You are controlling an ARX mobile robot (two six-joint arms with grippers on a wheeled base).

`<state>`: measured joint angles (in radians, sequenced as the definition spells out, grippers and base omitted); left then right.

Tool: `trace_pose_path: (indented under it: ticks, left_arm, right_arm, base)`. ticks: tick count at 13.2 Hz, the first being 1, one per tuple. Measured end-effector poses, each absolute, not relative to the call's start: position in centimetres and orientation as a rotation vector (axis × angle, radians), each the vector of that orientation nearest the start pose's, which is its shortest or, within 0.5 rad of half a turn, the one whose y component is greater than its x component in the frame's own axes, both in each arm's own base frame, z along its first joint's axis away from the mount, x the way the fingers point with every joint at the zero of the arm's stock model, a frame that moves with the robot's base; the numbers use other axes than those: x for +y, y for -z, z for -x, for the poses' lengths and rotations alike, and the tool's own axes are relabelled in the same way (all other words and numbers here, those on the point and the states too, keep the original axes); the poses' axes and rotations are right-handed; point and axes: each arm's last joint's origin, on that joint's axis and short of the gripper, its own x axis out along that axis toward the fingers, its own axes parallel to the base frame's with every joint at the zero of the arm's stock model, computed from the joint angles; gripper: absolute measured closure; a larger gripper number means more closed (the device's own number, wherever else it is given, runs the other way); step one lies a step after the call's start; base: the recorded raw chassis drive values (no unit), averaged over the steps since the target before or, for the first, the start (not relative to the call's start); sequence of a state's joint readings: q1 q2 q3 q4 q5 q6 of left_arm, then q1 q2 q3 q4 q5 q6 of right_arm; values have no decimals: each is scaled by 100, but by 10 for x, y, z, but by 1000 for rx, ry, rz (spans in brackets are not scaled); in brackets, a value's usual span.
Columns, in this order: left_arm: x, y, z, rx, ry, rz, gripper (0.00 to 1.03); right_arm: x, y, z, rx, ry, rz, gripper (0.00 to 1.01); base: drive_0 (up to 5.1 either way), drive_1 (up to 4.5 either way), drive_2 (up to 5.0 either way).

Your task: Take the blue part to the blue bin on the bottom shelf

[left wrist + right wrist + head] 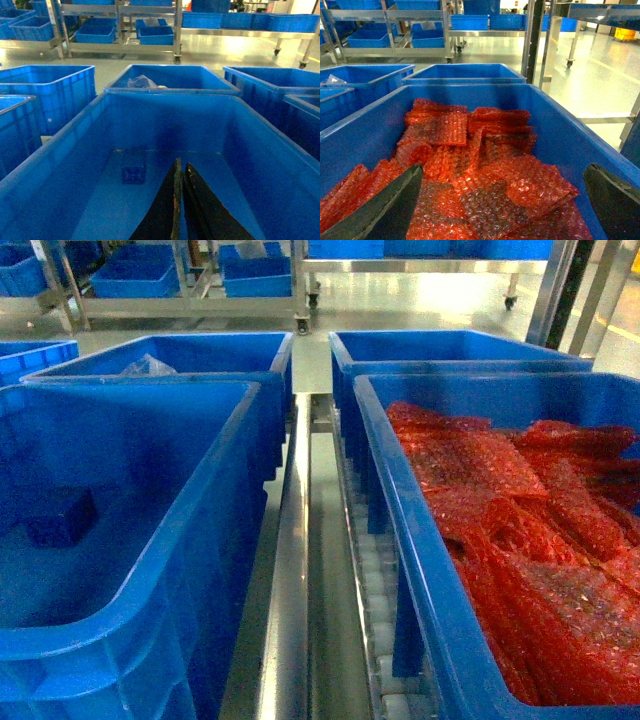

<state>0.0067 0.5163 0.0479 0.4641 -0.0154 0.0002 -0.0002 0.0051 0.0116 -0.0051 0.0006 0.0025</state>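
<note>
Dark-blue, blocky blue part lies inside blue bin.

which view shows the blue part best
The left wrist view: the blue part sits on the floor of the blue bin, near the middle of the picture, just ahead of the closed left gripper. In the head view it is a dim dark block low on the left. The right wrist view shows only red bubble wrap.

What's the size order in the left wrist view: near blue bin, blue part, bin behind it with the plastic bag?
Largest to smallest:
1. Near blue bin
2. Bin behind it, though distance shrinks it; likely alike
3. Blue part, tiny
</note>
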Motion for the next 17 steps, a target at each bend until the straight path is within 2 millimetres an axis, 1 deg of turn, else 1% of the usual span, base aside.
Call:
trace_pose_path:
  ticks: [1, 2, 10, 11, 12, 14, 15, 17]
  left_arm:
    - [0, -169, -123, -6, 0, 0, 101]
    - [0, -171, -121, -18, 1, 0, 101]
    - [0, -170, -108, -11, 1, 0, 101]
    - [0, -164, -98, 27, 1, 0, 101]
    - [0, -167, -97, -4, 0, -1, 101]
    - [0, -166, -97, 1, 1, -1, 101]
    - [0, -166, -97, 1, 1, 0, 98]
    - [0, -166, -97, 1, 1, 0, 63]
  right_arm:
    - [0, -167, -97, -1, 0, -2, 3]
    - [0, -167, -97, -1, 0, -2, 3]
    - [0, -167, -97, -1, 0, -2, 3]
    - [0, -167, -97, -1, 0, -3, 3]
    - [0, -166, -97, 0, 2, -3, 3]
    - [0, -167, -97, -2, 0, -2, 3]
    - [0, -167, -97, -1, 0, -2, 3]
    - [0, -167, -97, -2, 0, -2, 3]
  base:
    - [0, 0, 0]
    - [0, 0, 0]
    - [0, 0, 0]
    - [0, 0, 0]
    - [0, 0, 0]
    - [0, 0, 0]
    - [0, 0, 0]
    - [0, 0, 0]
